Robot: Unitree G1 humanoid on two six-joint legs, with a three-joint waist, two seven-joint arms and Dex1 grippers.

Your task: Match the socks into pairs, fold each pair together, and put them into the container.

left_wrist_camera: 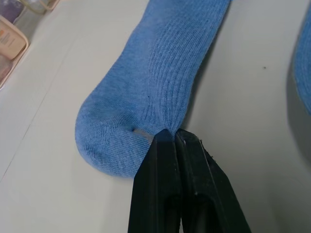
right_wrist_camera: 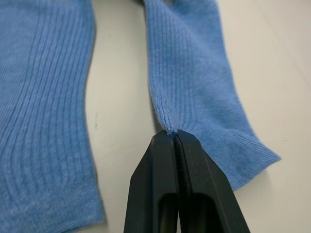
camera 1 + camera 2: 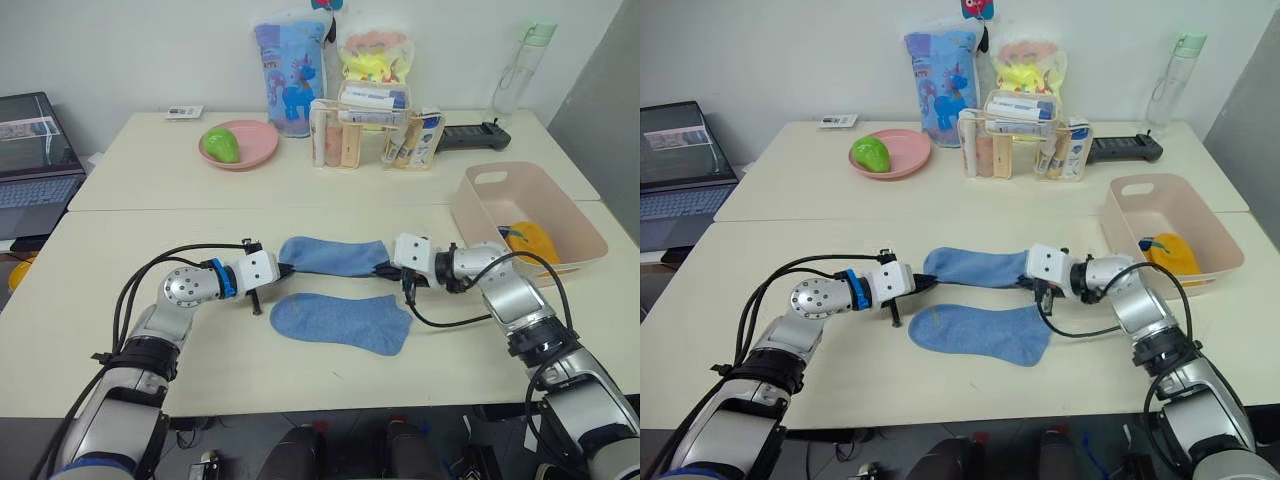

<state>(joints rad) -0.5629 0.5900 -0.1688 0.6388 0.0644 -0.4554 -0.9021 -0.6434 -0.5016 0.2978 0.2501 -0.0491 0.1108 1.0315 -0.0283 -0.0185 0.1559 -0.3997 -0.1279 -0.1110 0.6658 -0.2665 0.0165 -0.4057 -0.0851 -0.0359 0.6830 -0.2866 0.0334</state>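
Observation:
Two light blue socks lie on the table. The far sock [image 3: 332,256] is stretched between both grippers. My left gripper [image 3: 283,268] is shut on its toe end [image 1: 146,127]. My right gripper [image 3: 384,268] is shut on its cuff edge [image 2: 167,127]. The second light blue sock [image 3: 340,322] lies flat just in front of it, apart from both grippers. The pale pink container [image 3: 478,215] stands at the right, with a mustard yellow pair [image 3: 530,241] inside.
At the back stand a round pink plate [image 3: 258,148] with a green fruit, a clear organiser [image 3: 350,135] of bottles, a patterned bag [image 3: 288,75] and a water bottle [image 3: 520,65]. A laptop [image 3: 35,160] sits at the left. A black remote [image 3: 475,134] lies behind the container.

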